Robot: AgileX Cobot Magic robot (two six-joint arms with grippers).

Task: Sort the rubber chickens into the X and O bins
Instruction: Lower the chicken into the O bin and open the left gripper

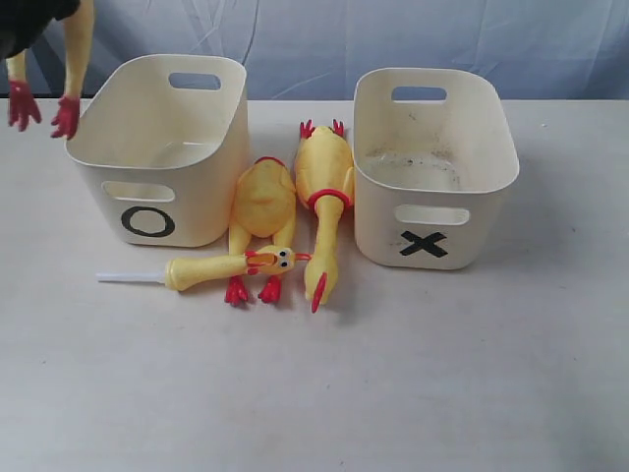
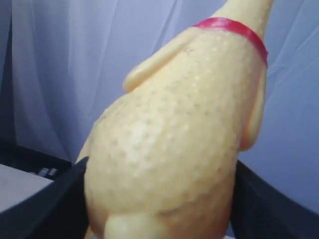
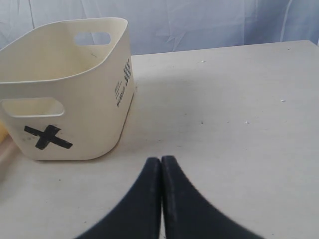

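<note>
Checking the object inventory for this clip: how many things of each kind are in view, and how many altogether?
Yellow rubber toy chickens: 4
Cream-white plastic tubs: 2
Total: 6

A yellow rubber chicken [image 2: 169, 149] is seen close up, filling most of the frame. Its pimpled body is clamped between the black jaws of the left gripper [image 2: 159, 211], one at each flank. A red neck ring [image 2: 234, 27] is shown at its far end. A pale curtain [image 2: 60, 74] is seen behind.
</note>
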